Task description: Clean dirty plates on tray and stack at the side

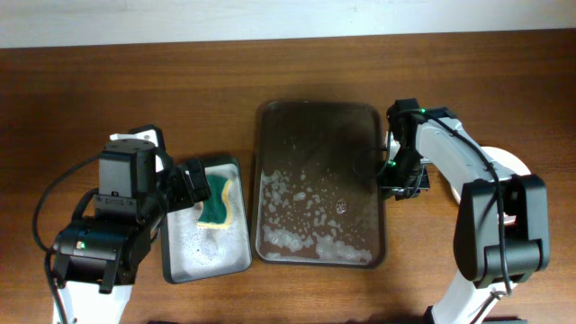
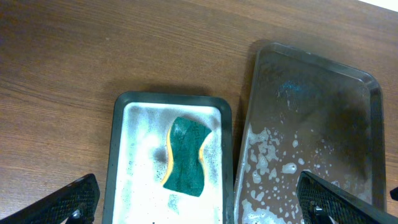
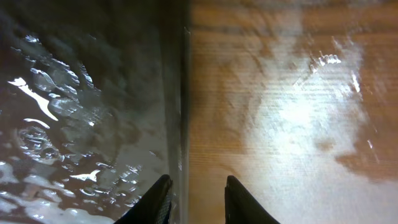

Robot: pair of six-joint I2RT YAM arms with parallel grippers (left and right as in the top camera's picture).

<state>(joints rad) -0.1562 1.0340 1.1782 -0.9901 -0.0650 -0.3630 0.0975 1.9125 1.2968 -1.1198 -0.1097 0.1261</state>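
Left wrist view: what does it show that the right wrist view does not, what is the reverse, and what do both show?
Only the left wrist view: the green and yellow sponge lying in the foamy sponge tray, and the open left gripper. Only the right wrist view: the right gripper, fingers apart close to the rim of the dark tray, and a bright glare on the wooden table. Both: the tray with suds and the table.

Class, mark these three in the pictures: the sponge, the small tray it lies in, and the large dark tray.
sponge (image 2: 186,158): left wrist view, green top face.
small tray (image 2: 168,96): left wrist view, far rim.
large dark tray (image 1: 315,135): overhead view, bare floor.
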